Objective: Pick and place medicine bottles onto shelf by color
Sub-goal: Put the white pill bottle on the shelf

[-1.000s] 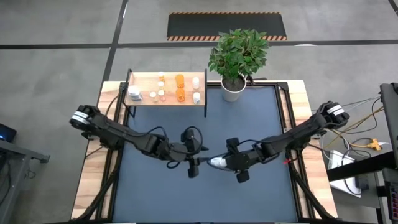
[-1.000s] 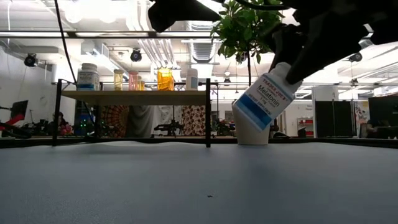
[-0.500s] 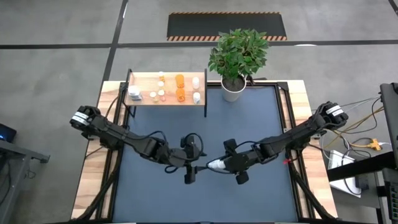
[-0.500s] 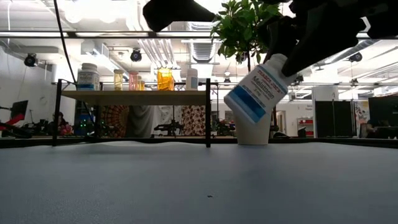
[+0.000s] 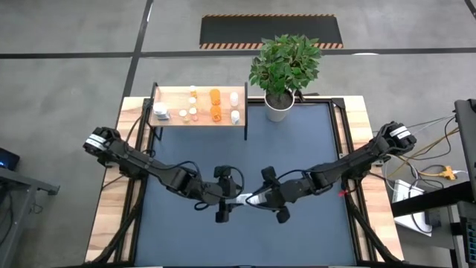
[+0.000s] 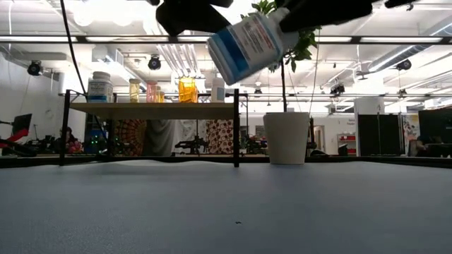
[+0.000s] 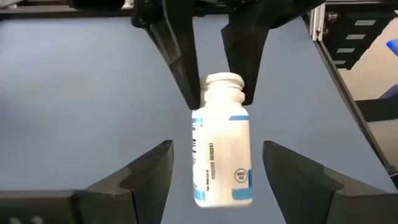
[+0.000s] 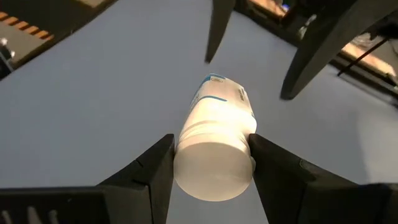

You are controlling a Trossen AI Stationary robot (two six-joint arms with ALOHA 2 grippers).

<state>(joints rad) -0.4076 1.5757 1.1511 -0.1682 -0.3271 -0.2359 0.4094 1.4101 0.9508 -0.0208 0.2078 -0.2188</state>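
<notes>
The right gripper (image 8: 208,155) clamps the cap end of a white bottle (image 6: 248,41), held tilted in the air over mid-table, while the left gripper (image 7: 214,165) stands spread around its body without touching. If the right lets go before the left closes, the bottle would likely drop and roll. A second ago the bottle hung lower and farther right, the left gripper narrower. Far back, the shelf (image 5: 172,95) already holds other bottles.
</notes>
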